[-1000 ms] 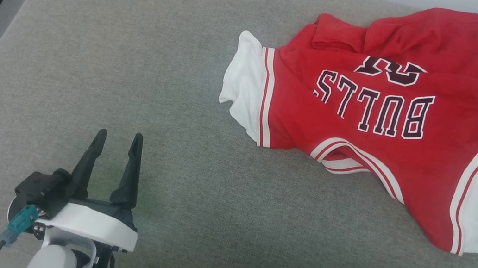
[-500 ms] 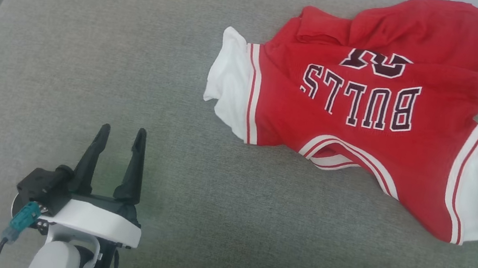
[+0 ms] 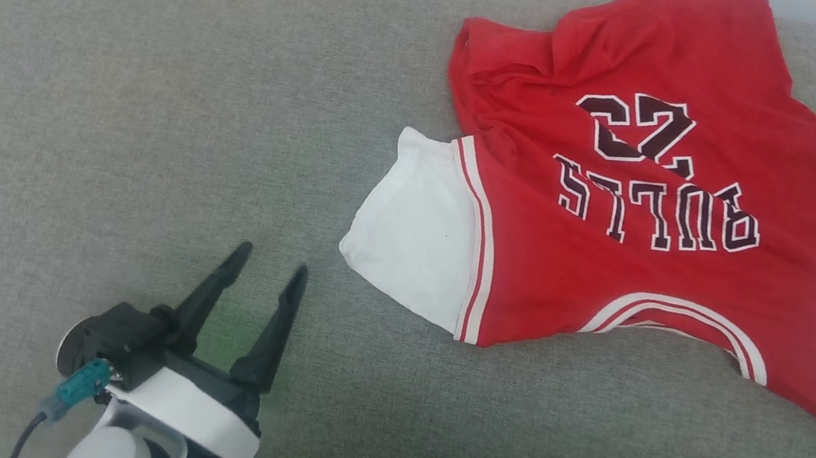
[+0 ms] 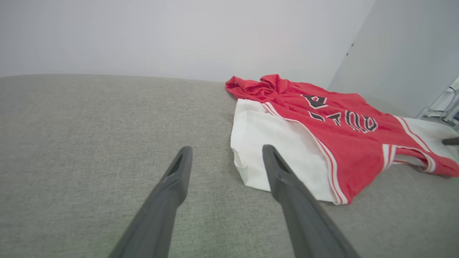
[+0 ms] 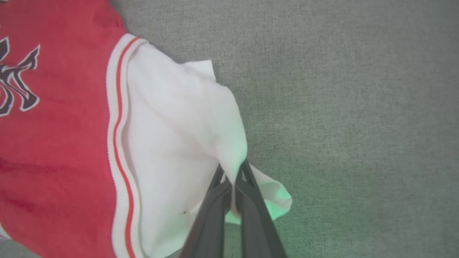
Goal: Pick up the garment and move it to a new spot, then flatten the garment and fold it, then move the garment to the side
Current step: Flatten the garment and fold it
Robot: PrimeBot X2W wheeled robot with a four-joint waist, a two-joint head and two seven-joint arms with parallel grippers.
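Garment (image 3: 609,273) far-right; bare cushion (image 3: 115,100) left

I read "BULLS" in black, white-outlined lettering (image 3: 658,208) on the red garment (image 3: 544,280), upside down in my head view. Beyond it is a number (image 3: 637,129), also upside down, which looks like "23" but is warped by creases. My left wrist view gives roughly "ULL"; my right wrist view gives an unreadable letter scrap.

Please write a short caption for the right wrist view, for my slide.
The right gripper, jaws shut on the white sleeve of the red shirt lying on a grey cushion.
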